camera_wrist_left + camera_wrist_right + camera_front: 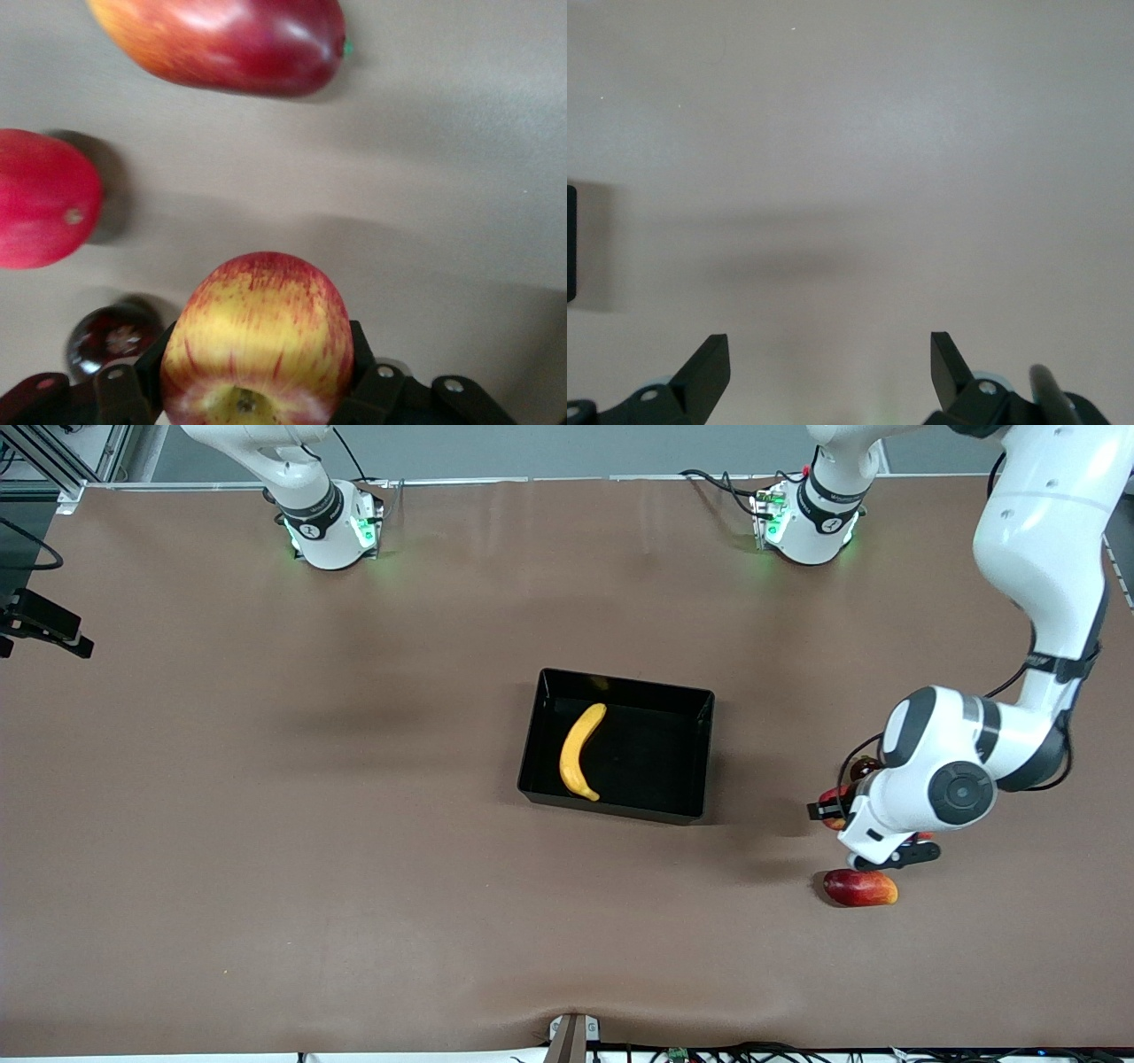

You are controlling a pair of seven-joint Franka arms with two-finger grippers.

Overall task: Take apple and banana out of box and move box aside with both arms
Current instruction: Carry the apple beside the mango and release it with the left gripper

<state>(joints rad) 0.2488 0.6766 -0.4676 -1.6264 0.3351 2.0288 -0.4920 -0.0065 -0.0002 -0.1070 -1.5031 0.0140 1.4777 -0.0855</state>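
Note:
The yellow banana (582,751) lies in the black box (660,757) at the table's middle. My left gripper (873,828) is low over the table at the left arm's end, among the loose fruits. In the left wrist view it (264,363) is shut on the red-and-yellow streaked apple (257,332), one black finger (359,354) on each side. The arm's wrist hides part of the apple in the front view. My right gripper (830,354) is open and empty over bare table, and it is at the left edge of the front view.
An oblong red-orange mango (859,887) lies nearer the front camera than the left gripper, also in the left wrist view (221,40). A plain red round fruit (40,199) and a small dark round thing (111,341) lie beside the apple. A black edge (570,243) shows in the right wrist view.

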